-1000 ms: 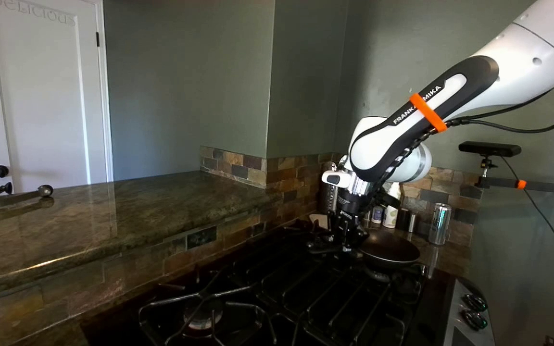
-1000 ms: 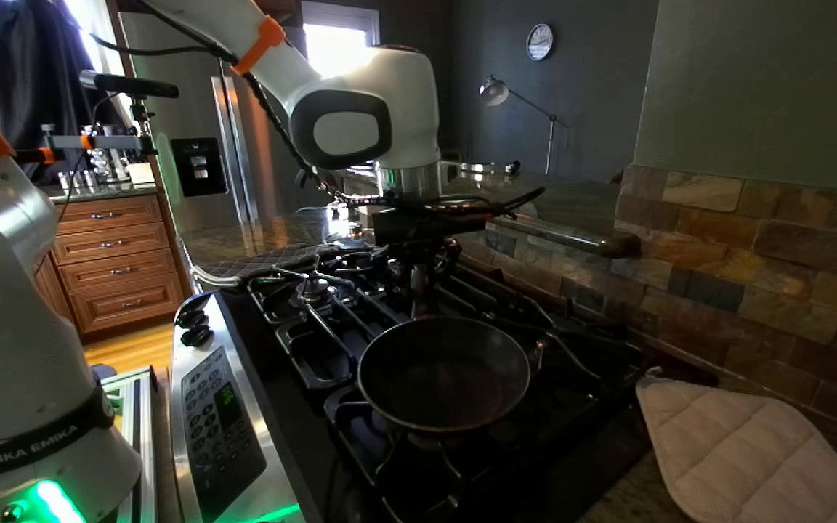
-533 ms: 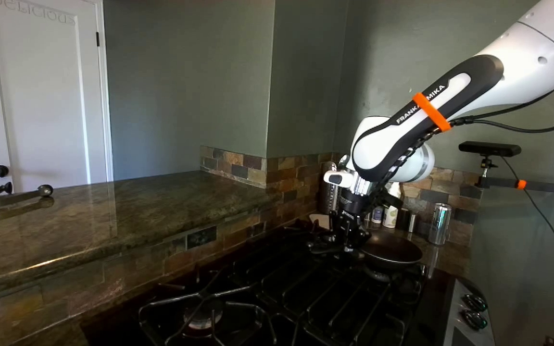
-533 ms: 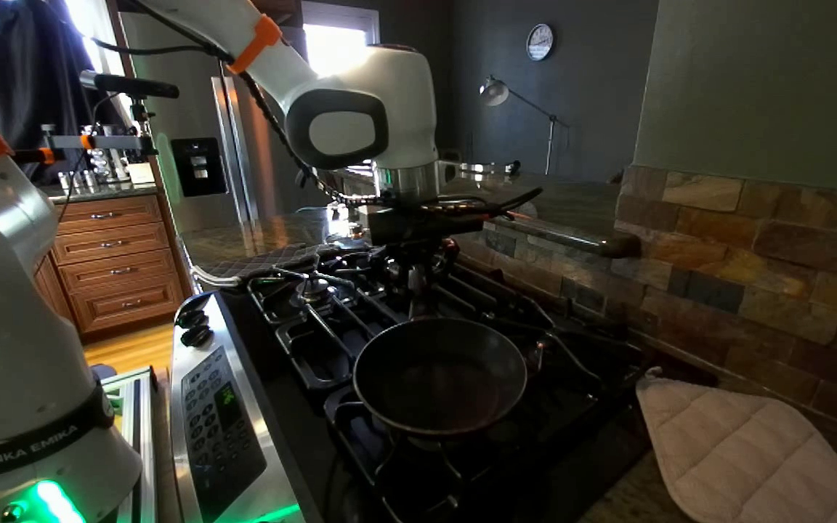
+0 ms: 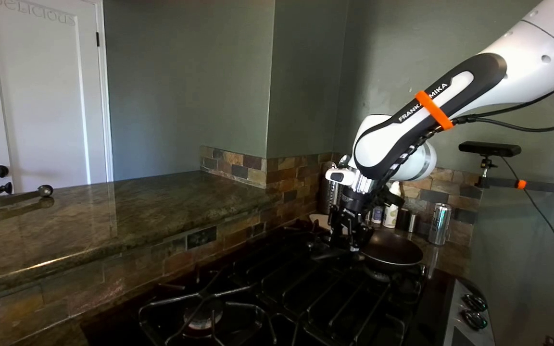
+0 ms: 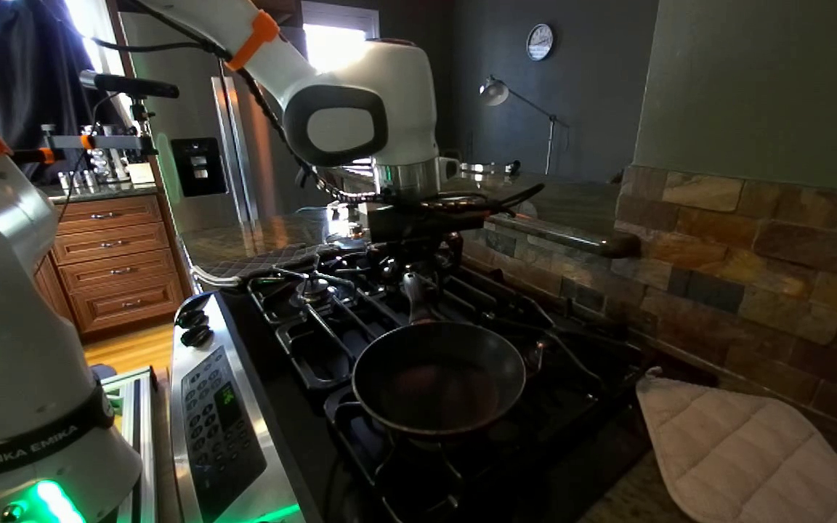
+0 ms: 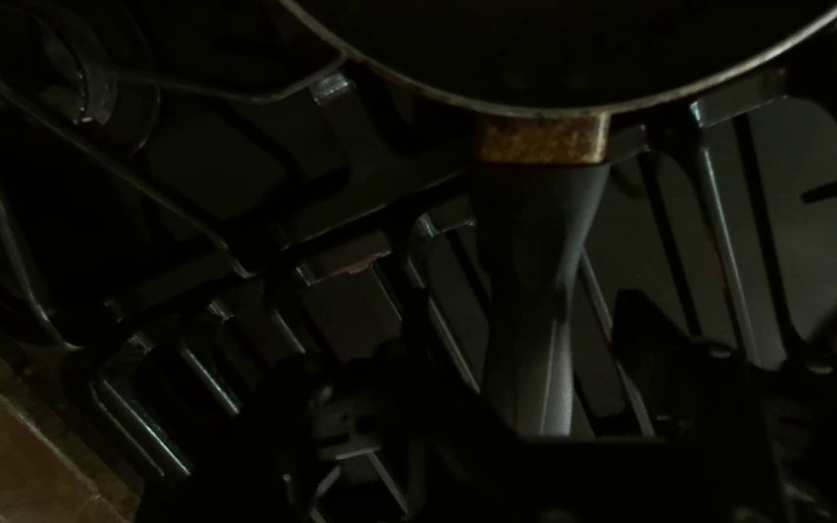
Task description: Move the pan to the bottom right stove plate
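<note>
The dark round pan (image 5: pixel 395 247) (image 6: pixel 439 378) shows in both exterior views, resting over the bottom right stove plate (image 5: pixel 377 275), which it mostly covers. Its grey handle (image 6: pixel 415 294) points away from the camera there. In the wrist view the pan (image 7: pixel 564 51) fills the top edge, and the handle (image 7: pixel 535 349) runs down between the fingers. My gripper (image 7: pixel 522 299) stands open around the handle, a gap visible on either side of it. In an exterior view the gripper (image 5: pixel 343 243) is low above the grates, beside the pan. Its base hides the handle's end in the wrist view.
Black grates with another burner (image 5: pixel 203 317) stretch across the stove. A tiled wall (image 6: pixel 738 283) borders the back. A quilted pad (image 6: pixel 760 454) lies beside the stove. Bottles (image 5: pixel 391 215) and a shiny canister (image 5: pixel 439 223) stand behind the pan. The control panel (image 6: pixel 222 421) lines the front.
The fingers have spread apart, letting go of the handle, which now shows more fully in an exterior view. The pan has shifted slightly. The arm has barely moved.
</note>
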You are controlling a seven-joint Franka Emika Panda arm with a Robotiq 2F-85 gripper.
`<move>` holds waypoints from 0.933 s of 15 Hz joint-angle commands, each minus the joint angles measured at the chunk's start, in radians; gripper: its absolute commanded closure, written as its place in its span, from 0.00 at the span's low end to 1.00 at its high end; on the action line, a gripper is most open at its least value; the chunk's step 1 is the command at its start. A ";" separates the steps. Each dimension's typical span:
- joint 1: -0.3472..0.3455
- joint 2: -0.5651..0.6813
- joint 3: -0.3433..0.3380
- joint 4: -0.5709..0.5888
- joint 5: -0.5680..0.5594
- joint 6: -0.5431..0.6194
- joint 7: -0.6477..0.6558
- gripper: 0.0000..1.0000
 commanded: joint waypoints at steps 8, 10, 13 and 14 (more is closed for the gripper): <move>-0.030 -0.079 -0.002 -0.019 -0.110 -0.039 0.220 0.00; -0.041 -0.111 -0.004 -0.014 -0.166 -0.098 0.320 0.00; -0.047 -0.171 -0.014 -0.012 -0.214 -0.204 0.404 0.00; -0.048 -0.190 -0.018 -0.011 -0.223 -0.234 0.419 0.00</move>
